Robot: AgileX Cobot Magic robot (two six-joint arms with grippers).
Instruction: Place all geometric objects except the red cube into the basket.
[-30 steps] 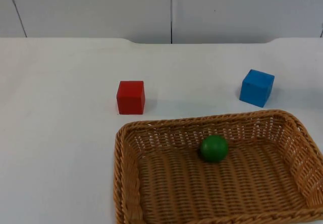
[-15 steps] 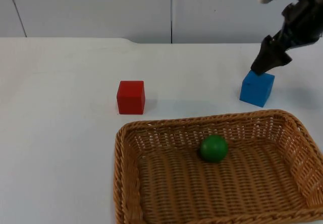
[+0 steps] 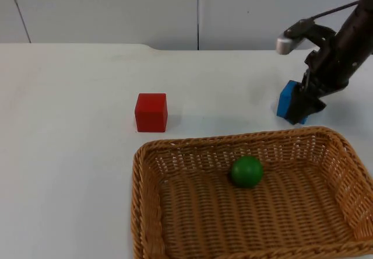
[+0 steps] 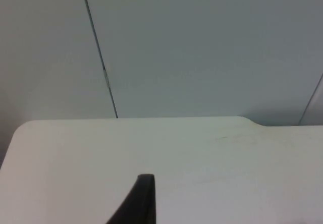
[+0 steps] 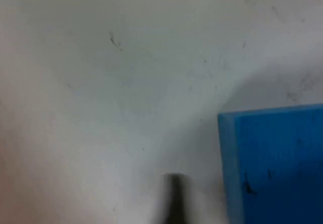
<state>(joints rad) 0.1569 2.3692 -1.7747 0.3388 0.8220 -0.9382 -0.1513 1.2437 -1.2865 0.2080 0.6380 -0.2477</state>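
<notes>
right gripper [image 3: 304,104] down at the blue cube [image 3: 287,100] on the white bench [image 3: 70,154], just behind the wicker basket [image 3: 145,212]; cube against the fingers, their spread hidden, cannot tell. green ball [image 3: 246,171] in the basket, red cube [image 3: 151,112] well apart. left arm waits.

So a second ago the right arm wasn't over the tabletop at all, then half a second back it came in from the upper right with its tip just above the blue cube [image 3: 287,100]. Now the right pincer [image 3: 304,102] has dropped down onto that cube and covers most of it, only the cube's left side still peeking out.
</notes>
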